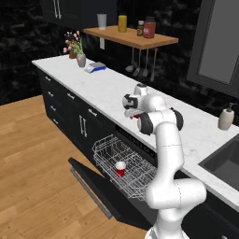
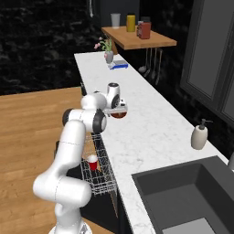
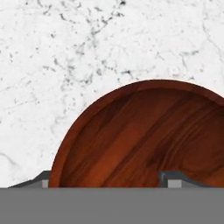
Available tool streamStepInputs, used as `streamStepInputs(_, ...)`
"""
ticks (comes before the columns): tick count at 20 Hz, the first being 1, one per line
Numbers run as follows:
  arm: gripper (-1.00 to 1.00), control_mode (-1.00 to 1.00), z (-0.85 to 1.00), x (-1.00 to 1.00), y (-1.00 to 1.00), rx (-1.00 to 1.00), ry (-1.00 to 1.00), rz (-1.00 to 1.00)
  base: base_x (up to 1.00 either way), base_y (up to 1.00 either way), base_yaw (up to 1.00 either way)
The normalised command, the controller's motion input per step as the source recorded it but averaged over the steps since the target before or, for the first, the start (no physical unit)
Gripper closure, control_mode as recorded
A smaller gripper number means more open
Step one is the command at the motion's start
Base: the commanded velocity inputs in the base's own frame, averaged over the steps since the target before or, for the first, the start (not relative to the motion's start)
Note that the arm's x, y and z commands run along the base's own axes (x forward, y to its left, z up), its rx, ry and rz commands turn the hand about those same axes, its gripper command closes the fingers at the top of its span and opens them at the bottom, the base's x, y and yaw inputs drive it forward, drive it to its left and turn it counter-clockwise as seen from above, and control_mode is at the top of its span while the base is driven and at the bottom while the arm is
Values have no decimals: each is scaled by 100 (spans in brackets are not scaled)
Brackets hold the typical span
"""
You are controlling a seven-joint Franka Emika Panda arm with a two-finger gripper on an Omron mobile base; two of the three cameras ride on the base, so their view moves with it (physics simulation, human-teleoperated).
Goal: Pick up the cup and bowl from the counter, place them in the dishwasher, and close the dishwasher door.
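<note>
The reddish-brown bowl (image 3: 144, 135) rests on the white marble counter (image 1: 107, 88), near its front edge above the dishwasher. My gripper (image 3: 109, 181) hangs right over it, open, with one fingertip (image 3: 43, 181) just outside the bowl's rim and the other fingertip (image 3: 174, 179) inside the bowl. From the base, the bowl (image 2: 121, 113) peeks out under the hand (image 2: 114, 103). The red cup (image 1: 120, 168) stands upright in the dishwasher's pulled-out white wire rack (image 1: 105, 149). The black dishwasher door (image 1: 93, 184) is only partly lowered, at a slant.
A soap dispenser (image 2: 199, 135) stands beside the dark sink (image 2: 183, 196). Farther along the counter are a flower vase (image 1: 80, 58) and a blue-and-white object (image 1: 95, 67). A wooden shelf (image 1: 130, 36) with jars hangs above, utensils dangling below it.
</note>
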Motion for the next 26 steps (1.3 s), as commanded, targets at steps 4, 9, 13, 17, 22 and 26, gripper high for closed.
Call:
streamStepInputs(4,100,-100,-7,5,0,0,-1,1,0,0,0)
streamStepInputs(9,100,-100,0,-11,21,0,0,0,0,0,0)
streamStepInputs(13,100,-100,4,-52,49,0,0,0,0,0,0)
streamStepInputs(17,100,-100,28,-92,70,0,0,0,0,0,0)
streamStepInputs(22,100,-100,22,-100,62,0,0,0,0,0,0)
streamStepInputs(26,100,-100,3,-100,68,8,0,0,0,0,0)
